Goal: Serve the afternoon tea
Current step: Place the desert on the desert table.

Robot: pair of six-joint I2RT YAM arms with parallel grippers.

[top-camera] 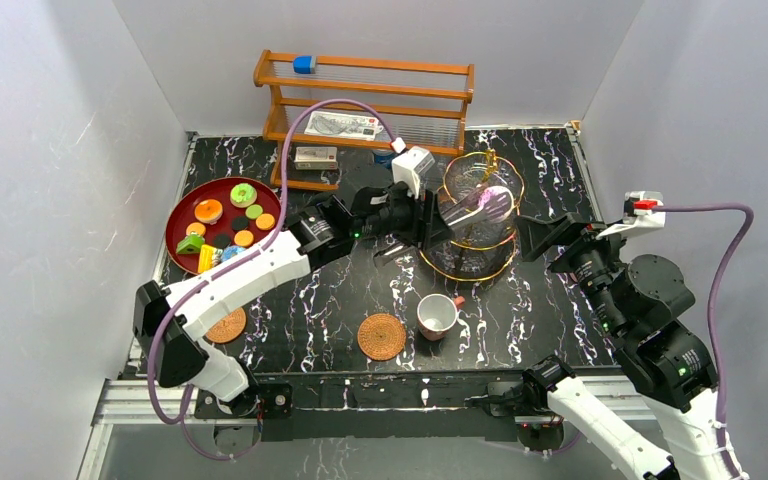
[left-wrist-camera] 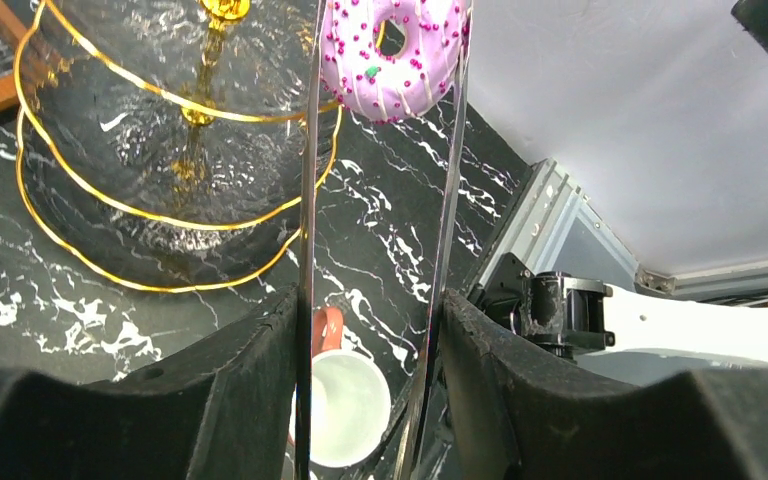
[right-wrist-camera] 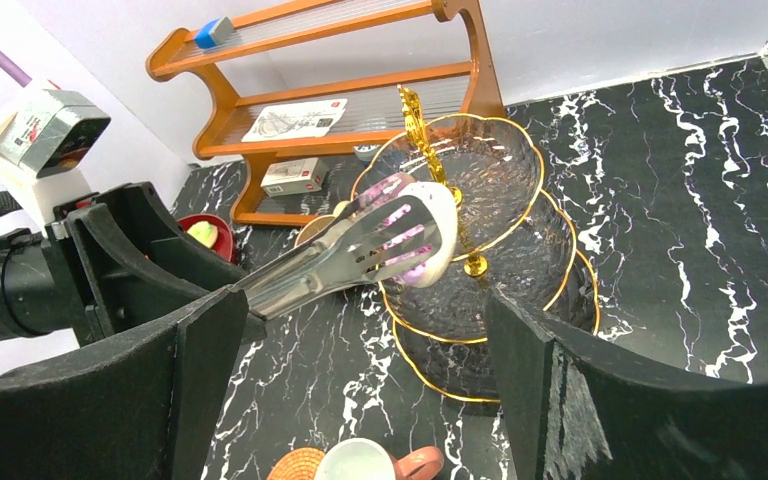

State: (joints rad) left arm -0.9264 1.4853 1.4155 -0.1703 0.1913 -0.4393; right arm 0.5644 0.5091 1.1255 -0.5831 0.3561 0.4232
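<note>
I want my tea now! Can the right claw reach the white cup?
Probably yes: the right claw is open and empty, though the glass stand's edge lies between it and the white cup.

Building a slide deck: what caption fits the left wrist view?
The left claw grips tongs holding a pink donut by the gold-rimmed glass stand, white cup below.

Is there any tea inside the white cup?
No, the white cup is empty: the left wrist view looks down into it and shows only its bare white inside.
</note>
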